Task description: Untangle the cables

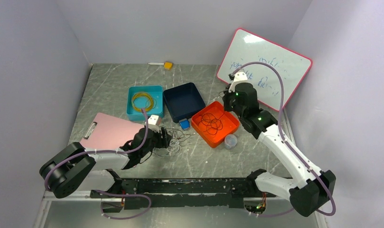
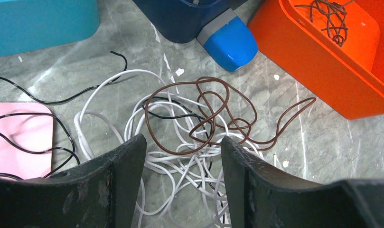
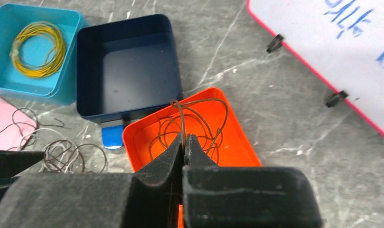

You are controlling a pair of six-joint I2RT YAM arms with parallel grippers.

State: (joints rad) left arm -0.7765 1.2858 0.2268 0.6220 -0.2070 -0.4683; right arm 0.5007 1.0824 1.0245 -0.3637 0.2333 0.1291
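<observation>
Overhead, the left arm [image 1: 109, 159] lay low and stretched forward. The left gripper [image 1: 162, 140] hung over the loose cables [image 1: 176, 137] on the table [image 1: 204, 164], between one pink clipboard [image 1: 109, 130] and the orange tray [image 1: 203, 134]. The right arm [image 1: 275, 137] rose from its base and bent toward that tray. Three trays stood in a row: teal tray [image 1: 131, 104], navy tray [image 1: 168, 107], then orange. One whiteboard [image 1: 263, 66] leaned at the right wall.

Left wrist view: the two fingers [image 2: 118, 180] stood partly spread and gripped nothing, straddling the near edge of the tangle. One brown-red loop lay over white loops too tangled to count, and thin black strands [image 2: 23, 128] ran left over the clipboard.

Right wrist view: the right gripper [image 3: 184, 138] was pinched together on a brown wire [image 3: 178, 116] rising from the coils in the orange tray. One yellow coil [image 3: 38, 42] lay in the teal tray.
</observation>
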